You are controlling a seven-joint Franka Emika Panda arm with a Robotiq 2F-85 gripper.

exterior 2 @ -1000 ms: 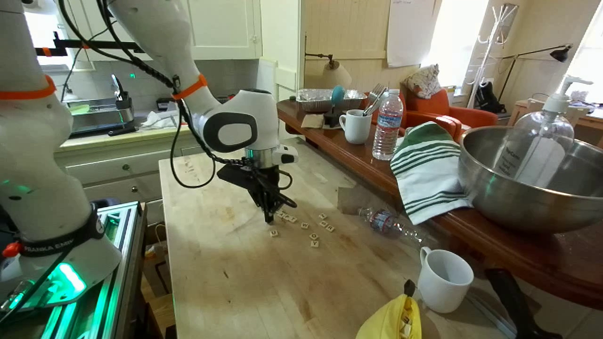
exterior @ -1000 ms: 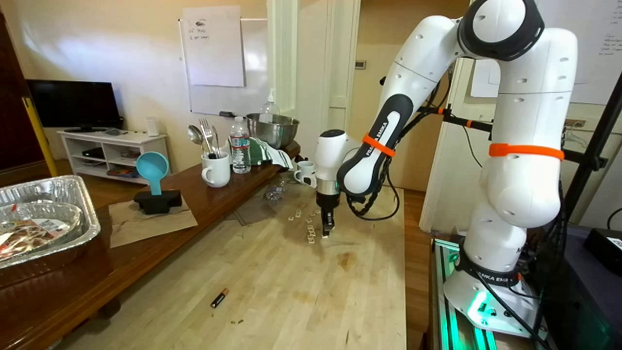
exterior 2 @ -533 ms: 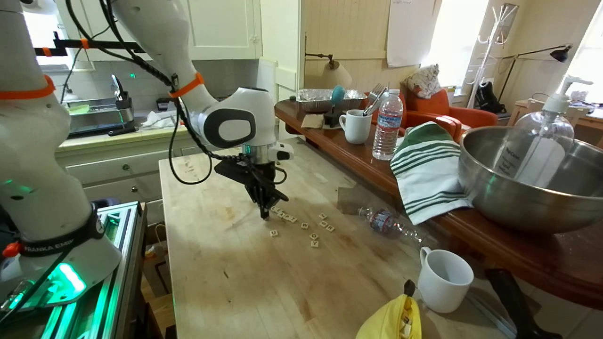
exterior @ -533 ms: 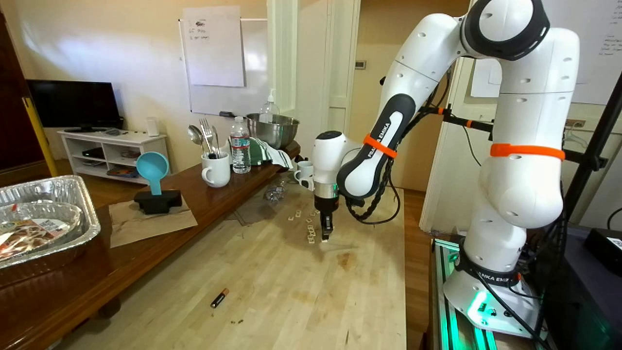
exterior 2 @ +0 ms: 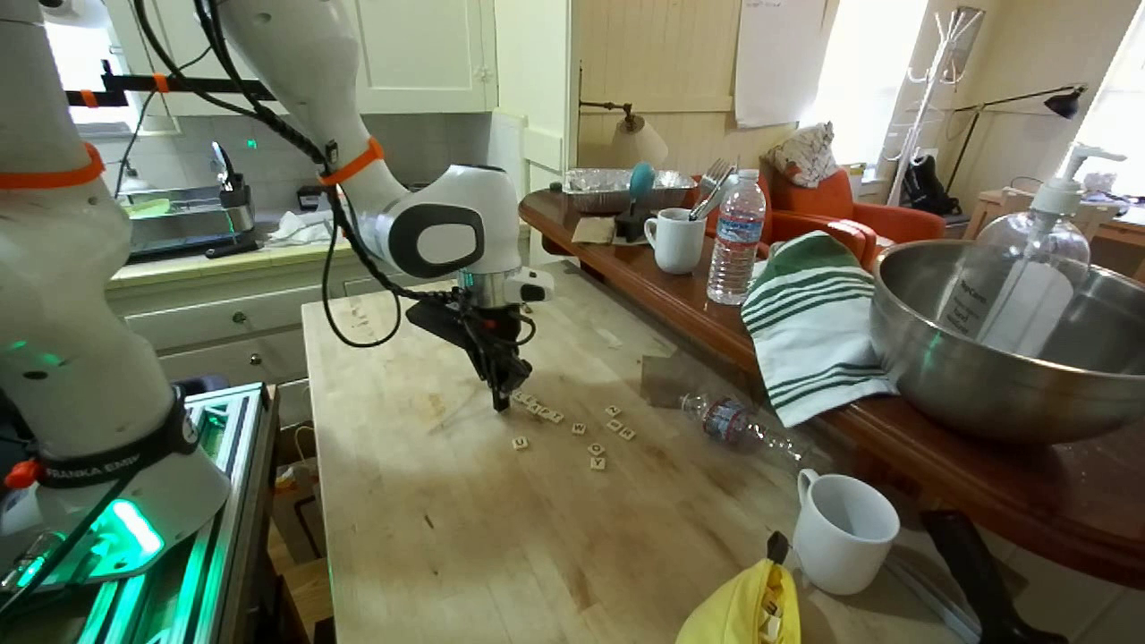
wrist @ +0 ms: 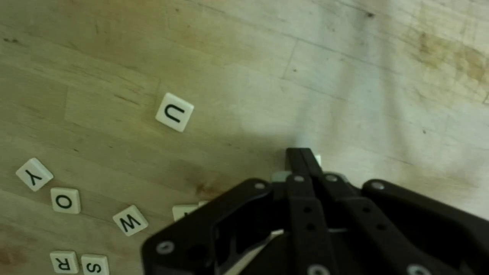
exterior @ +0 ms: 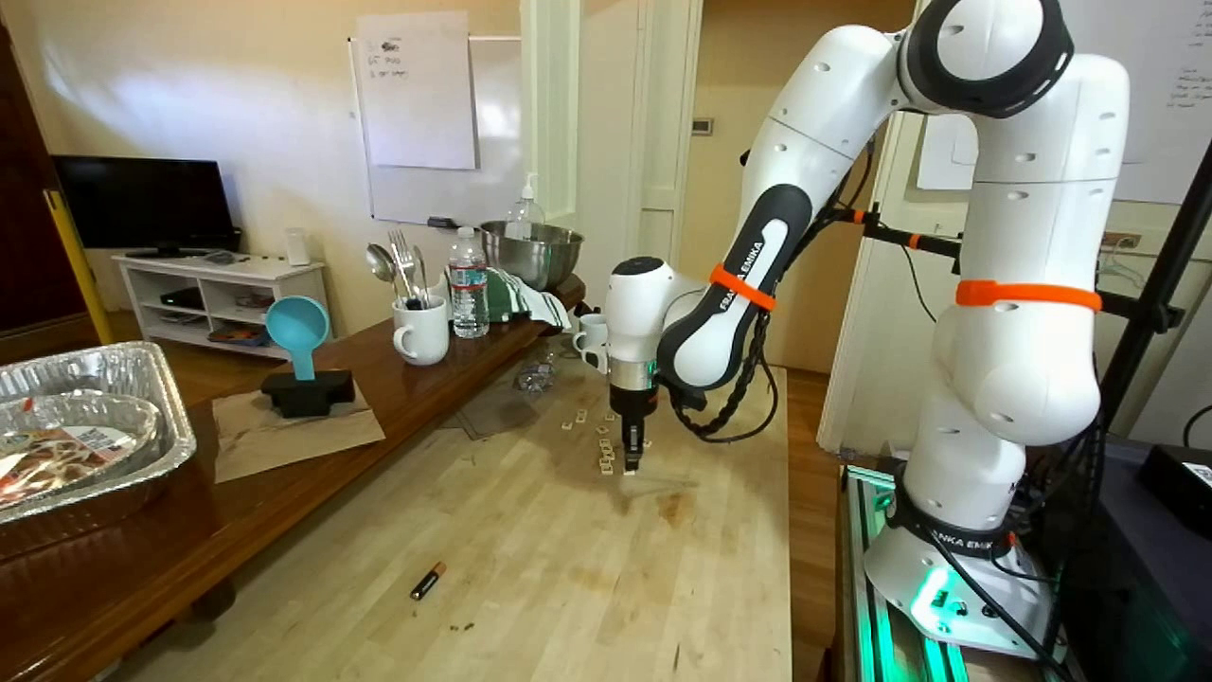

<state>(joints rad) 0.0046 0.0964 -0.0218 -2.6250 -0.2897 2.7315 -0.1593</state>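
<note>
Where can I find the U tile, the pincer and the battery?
U tile [wrist: 175,112]: wrist view, on the middle of its lettered face.
Pincer [wrist: 300,151]: wrist view, where its closed tips meet.
Battery [exterior: 428,581]: an exterior view, on the middle of its body.

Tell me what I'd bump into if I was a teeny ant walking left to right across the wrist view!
Y tile → S tile → W tile → U tile → black fingertips → brown stain near the right edge.
</note>
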